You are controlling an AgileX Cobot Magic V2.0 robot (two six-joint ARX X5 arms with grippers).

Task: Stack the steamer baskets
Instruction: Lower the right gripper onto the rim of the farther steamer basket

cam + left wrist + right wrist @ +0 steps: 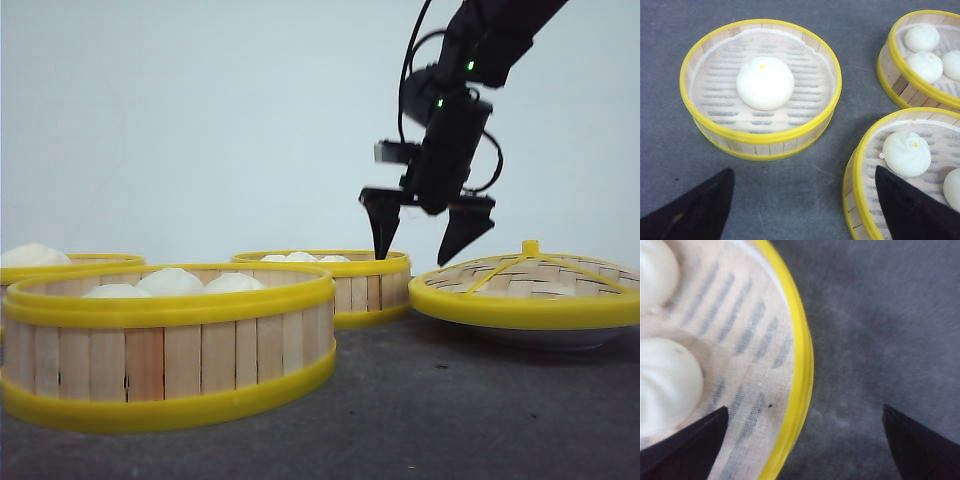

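Three steamer baskets with slatted wood walls and yellow bands sit on the dark table. In the front view there is a near one (170,340), one at the far left (60,268) and one at the back (345,285); all hold white buns. My right gripper (425,225) hangs open over the back basket's right rim (801,365), one finger (685,445) over the liner, the other (920,445) outside. In the left wrist view, my left gripper (802,200) is open and high above the rim of a basket (860,175). Beyond lie a one-bun basket (760,135) and another basket (890,75).
A domed woven lid (530,285) with yellow rim and knob rests on a white plate (560,338) at the right, close to the back basket. Dark grey table surface (450,400) lies between the baskets and in front of the lid.
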